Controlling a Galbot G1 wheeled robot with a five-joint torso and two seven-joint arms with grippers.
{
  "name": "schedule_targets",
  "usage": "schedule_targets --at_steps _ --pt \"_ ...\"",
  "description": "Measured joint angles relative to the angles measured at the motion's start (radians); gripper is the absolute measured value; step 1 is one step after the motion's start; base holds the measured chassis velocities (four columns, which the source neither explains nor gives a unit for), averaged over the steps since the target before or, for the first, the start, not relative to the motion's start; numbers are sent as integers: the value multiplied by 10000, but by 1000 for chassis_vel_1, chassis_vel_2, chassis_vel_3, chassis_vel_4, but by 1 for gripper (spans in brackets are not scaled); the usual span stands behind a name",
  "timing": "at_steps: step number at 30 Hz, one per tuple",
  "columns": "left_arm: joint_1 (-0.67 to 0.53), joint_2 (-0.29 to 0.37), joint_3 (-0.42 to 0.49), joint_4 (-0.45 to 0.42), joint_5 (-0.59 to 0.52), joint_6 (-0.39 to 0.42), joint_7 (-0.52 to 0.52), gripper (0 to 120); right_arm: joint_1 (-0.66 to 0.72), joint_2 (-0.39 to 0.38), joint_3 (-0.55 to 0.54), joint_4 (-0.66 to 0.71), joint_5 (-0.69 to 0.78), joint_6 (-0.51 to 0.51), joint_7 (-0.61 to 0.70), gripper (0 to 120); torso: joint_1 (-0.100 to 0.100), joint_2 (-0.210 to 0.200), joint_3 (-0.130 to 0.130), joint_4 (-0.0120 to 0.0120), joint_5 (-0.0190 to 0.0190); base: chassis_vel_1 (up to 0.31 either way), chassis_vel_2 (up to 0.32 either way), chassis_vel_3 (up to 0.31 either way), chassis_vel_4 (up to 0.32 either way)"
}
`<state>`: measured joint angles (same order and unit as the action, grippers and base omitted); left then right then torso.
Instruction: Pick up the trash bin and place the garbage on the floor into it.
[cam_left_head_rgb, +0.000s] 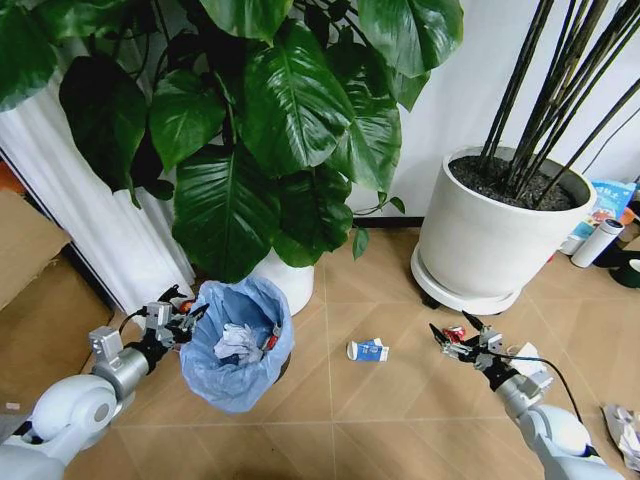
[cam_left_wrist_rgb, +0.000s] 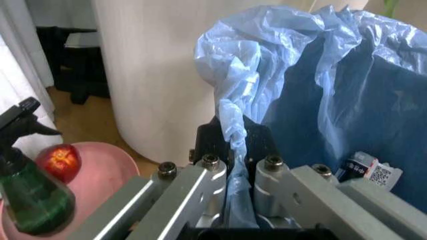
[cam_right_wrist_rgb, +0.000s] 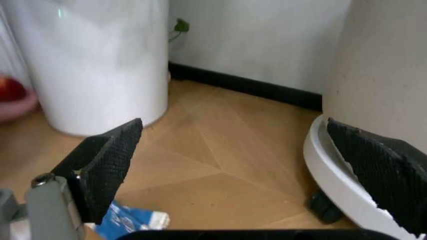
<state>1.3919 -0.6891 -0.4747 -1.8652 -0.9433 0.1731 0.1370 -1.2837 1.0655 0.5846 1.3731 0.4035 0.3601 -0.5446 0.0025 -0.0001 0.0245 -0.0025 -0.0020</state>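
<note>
One trash bin (cam_left_head_rgb: 238, 348) stands on the floor (cam_left_head_rgb: 380, 410), its long axis apparently leaning toward the robot, mouth upward. Left gripper (cam_left_head_rgb: 186, 321) is clamped on its bag rim. Right gripper (cam_left_head_rgb: 452, 338), jaws wide apart, hovers beside a blue-white carton (cam_left_head_rgb: 368, 350).

Both arms have glossy white rounded shells, narrowing to silver-grey metal wrist cylinders. Left gripper (cam_left_head_rgb: 186, 318): black and grey hardware, small boxy grey module on the wrist, thin black cable; left wrist view shows grey metal finger links with round-headed bolts. Right gripper (cam_left_head_rgb: 452, 335): black fingers (cam_right_wrist_rgb: 110, 162) with textured, ridged pads, grey bracket, black cable looping along the forearm.
</note>
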Motion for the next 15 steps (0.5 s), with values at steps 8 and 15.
schedule_targets --at_steps 8,15 --pt "77 335 320 -92 206 0 177 0 1165 -1144 -1533 -792 -490 -567 -769 100 -1 0 -1 0 1 6 -3 -13 1" --pt "57 339 436 -62 362 -20 312 0 2538 -1454 -2537 -2124 -1002 -750 -1885 100 -1 0 0 0 3 0 0 0 0"
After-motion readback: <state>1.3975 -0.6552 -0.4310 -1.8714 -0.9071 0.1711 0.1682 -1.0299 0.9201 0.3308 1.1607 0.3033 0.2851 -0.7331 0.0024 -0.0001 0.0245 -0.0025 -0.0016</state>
